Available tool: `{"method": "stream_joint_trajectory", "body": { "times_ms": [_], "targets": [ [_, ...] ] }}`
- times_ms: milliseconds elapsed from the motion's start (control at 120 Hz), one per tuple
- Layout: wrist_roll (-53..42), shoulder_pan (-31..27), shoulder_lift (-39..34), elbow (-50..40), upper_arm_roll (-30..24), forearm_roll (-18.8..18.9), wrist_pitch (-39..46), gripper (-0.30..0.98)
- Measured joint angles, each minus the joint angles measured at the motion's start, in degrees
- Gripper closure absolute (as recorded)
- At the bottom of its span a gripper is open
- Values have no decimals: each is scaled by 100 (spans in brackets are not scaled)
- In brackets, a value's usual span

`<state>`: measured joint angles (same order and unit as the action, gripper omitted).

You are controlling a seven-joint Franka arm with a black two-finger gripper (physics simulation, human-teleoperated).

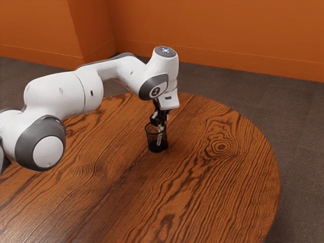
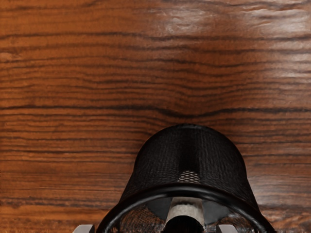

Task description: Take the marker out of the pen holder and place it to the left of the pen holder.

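Orange walls (image 1: 217,35) stand behind everything, a paler line running along them near the bottom, and they meet the dark grey-brown floor (image 1: 298,121). On it is the round wooden desk (image 1: 212,202), reddish brown with strong dark grain, and a ringed knot (image 1: 221,147) marks its top toward the exterior view's right. The white and grey arm (image 1: 63,93) enters from the exterior view's left, bends over the desk and points its hand (image 1: 168,100) down at the pen holder.

The black mesh pen holder (image 1: 158,146) is upright on the desk, its open mouth ringed by a thick, round rim (image 2: 194,188). The black gripper (image 1: 160,125) is right at that mouth, pointing down. Its jaws are open and hold nothing: in the wrist view the two pale tips stand well apart, with the marker between them and a gap on either side, narrower on one side than on the other.

The marker (image 2: 187,208) is inside the pen holder, leaning slightly, with a pale body and a black upper end. In the exterior view its pale length shows through the mesh, below the gripper.
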<state>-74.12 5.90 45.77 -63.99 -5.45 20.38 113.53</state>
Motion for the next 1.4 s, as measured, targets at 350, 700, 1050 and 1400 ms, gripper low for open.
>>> {"method": "stream_joint_trajectory", "body": {
  "times_ms": [350,700,1050,1400],
  "targets": [
    [56,5,7,-68,-9,101,-34,47],
    [91,30,-18,-103,-40,80,-55,54],
    [117,26,-27,-107,-44,67,-58,68],
    [148,-21,-1138,-108,-17,132,-392,74]
  ]
}}
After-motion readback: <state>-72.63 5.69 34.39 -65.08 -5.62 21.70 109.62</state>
